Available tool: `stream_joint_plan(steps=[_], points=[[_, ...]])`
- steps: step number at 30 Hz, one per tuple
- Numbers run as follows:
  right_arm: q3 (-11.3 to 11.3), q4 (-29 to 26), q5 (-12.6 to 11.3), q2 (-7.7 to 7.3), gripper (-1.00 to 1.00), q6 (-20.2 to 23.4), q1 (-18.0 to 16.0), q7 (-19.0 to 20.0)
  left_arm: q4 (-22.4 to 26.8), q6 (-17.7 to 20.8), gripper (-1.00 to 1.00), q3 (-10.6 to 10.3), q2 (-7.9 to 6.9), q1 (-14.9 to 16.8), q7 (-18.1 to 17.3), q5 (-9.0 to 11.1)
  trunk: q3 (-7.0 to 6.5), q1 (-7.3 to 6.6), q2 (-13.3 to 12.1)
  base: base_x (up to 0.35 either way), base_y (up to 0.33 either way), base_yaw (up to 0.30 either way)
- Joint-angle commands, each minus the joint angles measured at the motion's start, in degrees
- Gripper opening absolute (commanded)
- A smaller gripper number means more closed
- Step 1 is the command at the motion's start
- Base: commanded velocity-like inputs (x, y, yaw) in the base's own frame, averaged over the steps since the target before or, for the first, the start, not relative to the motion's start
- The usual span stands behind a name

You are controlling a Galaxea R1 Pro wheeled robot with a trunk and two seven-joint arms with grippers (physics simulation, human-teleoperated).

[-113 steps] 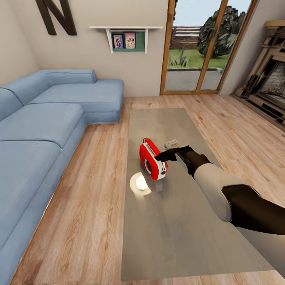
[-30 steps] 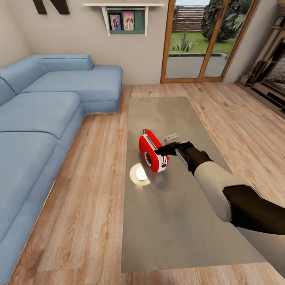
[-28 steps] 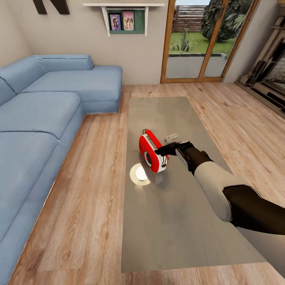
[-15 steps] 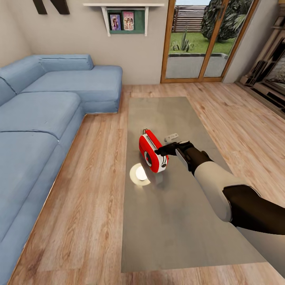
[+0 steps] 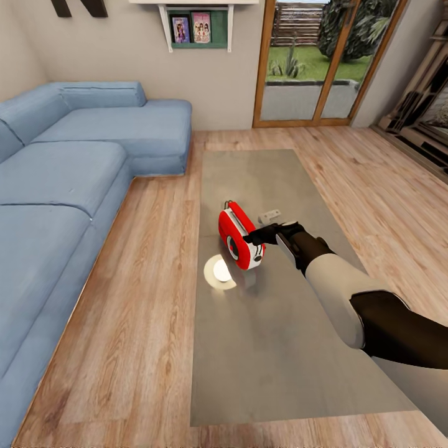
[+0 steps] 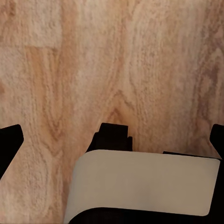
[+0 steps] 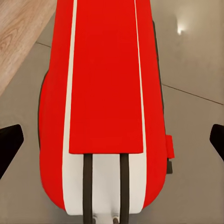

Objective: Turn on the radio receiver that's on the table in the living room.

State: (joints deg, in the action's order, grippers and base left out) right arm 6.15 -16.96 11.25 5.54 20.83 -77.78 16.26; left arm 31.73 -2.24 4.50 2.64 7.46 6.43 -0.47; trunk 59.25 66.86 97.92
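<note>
The red radio receiver with white edge trim stands on the glossy grey table, near the table's middle, its round dial facing the near left. My right gripper is at the radio's right end, touching or nearly touching it. In the right wrist view the radio lies between the spread fingertips, so the right gripper is open around it without pinching. My left gripper hangs open over bare wood floor.
A small flat grey gadget lies just behind the radio. A bright lamp reflection shows on the tabletop. The blue L-shaped sofa runs along the left. Glass doors and the fireplace are at the back right.
The head camera has tilted slightly downward, so the room shifts up in view. The radio and my right arm keep the same positions relative to each other.
</note>
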Motion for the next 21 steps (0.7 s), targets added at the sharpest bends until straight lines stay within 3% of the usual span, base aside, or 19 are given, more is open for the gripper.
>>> stream_joint_plan(steps=[1,21], points=[[0.0,0.0,0.0,0.0,1.0,0.0,0.0,0.0,0.0,0.0,1.0,-0.01,0.0,-0.01,-0.01,-0.02,0.09,0.0,0.0,0.0,0.0,0.0],[-0.06,0.0,-0.01,0.0,1.0,-0.17,0.0,0.08,0.0,0.01,1.0,0.01,0.0,-0.01,0.05,-0.05,0.88,0.0,0.0,0.0,0.0,0.0]])
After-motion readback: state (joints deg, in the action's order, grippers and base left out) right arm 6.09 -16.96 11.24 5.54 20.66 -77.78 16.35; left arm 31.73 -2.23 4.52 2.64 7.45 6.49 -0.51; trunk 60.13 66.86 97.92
